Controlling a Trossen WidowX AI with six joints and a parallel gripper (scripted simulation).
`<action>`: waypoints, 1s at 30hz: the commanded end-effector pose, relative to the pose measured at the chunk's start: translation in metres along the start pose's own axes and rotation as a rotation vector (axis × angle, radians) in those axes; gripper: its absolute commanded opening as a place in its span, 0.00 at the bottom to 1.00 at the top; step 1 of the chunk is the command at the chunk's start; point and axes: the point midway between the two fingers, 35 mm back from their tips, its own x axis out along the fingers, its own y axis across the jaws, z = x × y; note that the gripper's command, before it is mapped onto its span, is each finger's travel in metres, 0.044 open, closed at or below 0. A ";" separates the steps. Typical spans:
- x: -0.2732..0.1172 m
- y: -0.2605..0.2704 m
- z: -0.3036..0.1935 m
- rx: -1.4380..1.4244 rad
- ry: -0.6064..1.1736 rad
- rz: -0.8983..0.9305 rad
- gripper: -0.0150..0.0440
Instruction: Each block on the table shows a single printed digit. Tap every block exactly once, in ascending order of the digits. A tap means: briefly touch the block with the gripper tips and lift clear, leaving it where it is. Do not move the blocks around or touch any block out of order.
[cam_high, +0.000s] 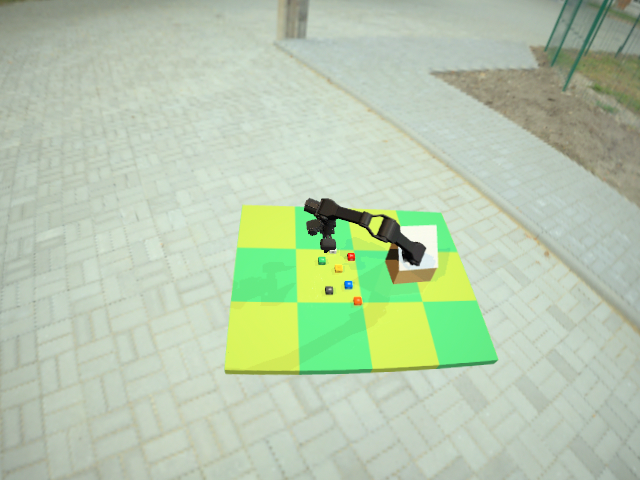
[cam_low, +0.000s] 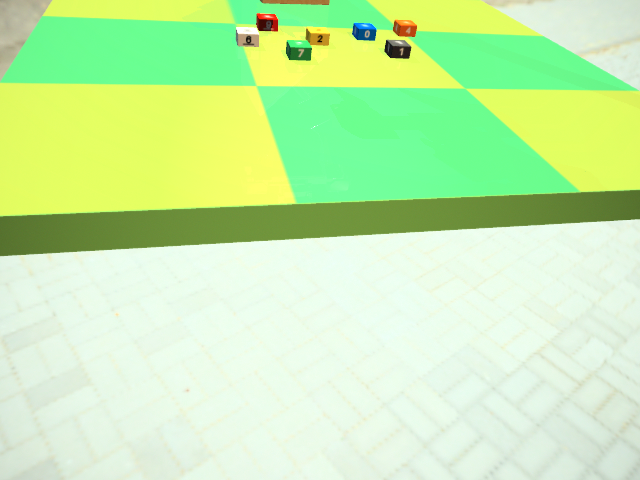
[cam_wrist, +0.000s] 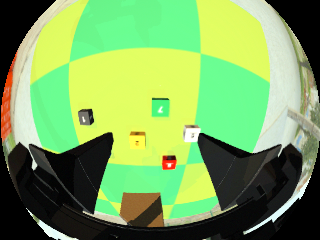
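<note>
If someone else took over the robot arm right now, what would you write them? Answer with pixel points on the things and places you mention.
Gripper (cam_high: 326, 250) (cam_wrist: 155, 138): open, nothing in it, raised near the white block.
Blocks, all on the checkered board (cam_high: 330, 335) (cam_low: 413, 149): blue (cam_high: 348, 284) (cam_low: 364, 32) 0, black (cam_high: 329, 290) (cam_low: 398, 49) (cam_wrist: 86, 117) 1, yellow (cam_high: 338, 268) (cam_low: 317, 36) (cam_wrist: 137, 140) 2, orange (cam_high: 357, 300) (cam_low: 404, 27) 4, white (cam_high: 332, 251) (cam_low: 247, 37) (cam_wrist: 191, 133) 6, green (cam_high: 322, 260) (cam_low: 298, 50) (cam_wrist: 160, 107) 7, red (cam_high: 351, 256) (cam_low: 267, 22) (cam_wrist: 169, 162) apparently 9.
Done: cannot tell; taps leave no mark.
Left: whatever remains of 0, 1, 2, 4, 6, 7, 9. Confirm the last tap first.

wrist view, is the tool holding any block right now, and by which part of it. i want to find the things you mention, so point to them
Nothing is held: the black tool (cam_high: 327, 250) (cam_wrist: 155, 138) stands open, with no block between its fingers.
</note>
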 end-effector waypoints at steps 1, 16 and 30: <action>0.000 0.000 0.000 -0.003 0.001 0.000 0.93; -0.002 -0.077 -0.043 0.005 0.001 -0.010 0.93; -0.001 -0.088 -0.051 -0.001 0.002 -0.006 0.93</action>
